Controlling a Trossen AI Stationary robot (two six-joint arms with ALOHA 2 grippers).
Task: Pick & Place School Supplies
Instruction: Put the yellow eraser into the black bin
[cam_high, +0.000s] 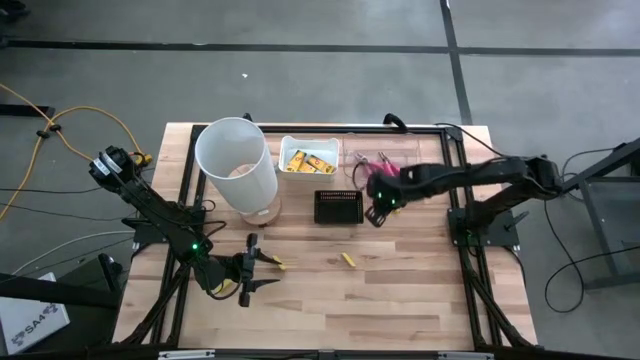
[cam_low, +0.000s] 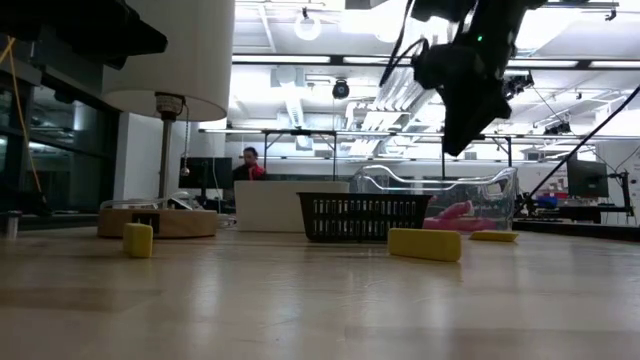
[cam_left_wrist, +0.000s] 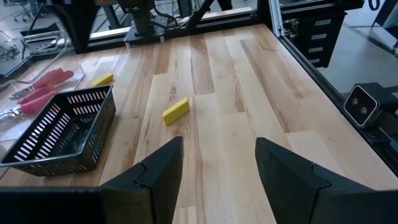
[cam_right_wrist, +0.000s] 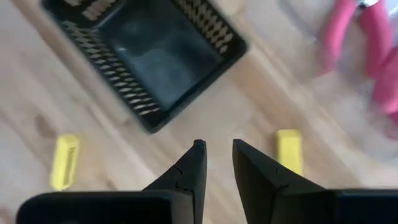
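Wooden table (cam_high: 400, 300) lay under both my arms, carrying everything from large to small. Biggest was the tall white lamp (cam_high: 237, 165), well off to the side of my left fingers and far from my right ones. Next the white tub (cam_high: 309, 158) holding the yellow packets (cam_high: 307, 161), beyond the black tray (cam_high: 338, 206). That tray sat just ahead of my right fingers (cam_right_wrist: 216, 163), close enough, I judged, that anything I lifted nearby would need only a short carry. Beside it lay the pink-handled tools (cam_right_wrist: 364, 43) in a clear container (cam_low: 440, 195), off to one side of those fingers.

My right fingers hung above the table between tray and tools, tips narrowly parted and holding nothing; I think they were kept slim to come down on something small. One yellow block (cam_right_wrist: 289, 151) lay just beside their tips, another yellow block (cam_right_wrist: 64, 160) well apart on the other side.

My left fingers (cam_left_wrist: 217, 165) hovered low near the table's front, partly open and empty, pointing across the boards. A third small yellow piece (cam_high: 281, 265) lay just beside them in the overhead view; my wrist camera could not see it. All three small pieces were not yet picked up.
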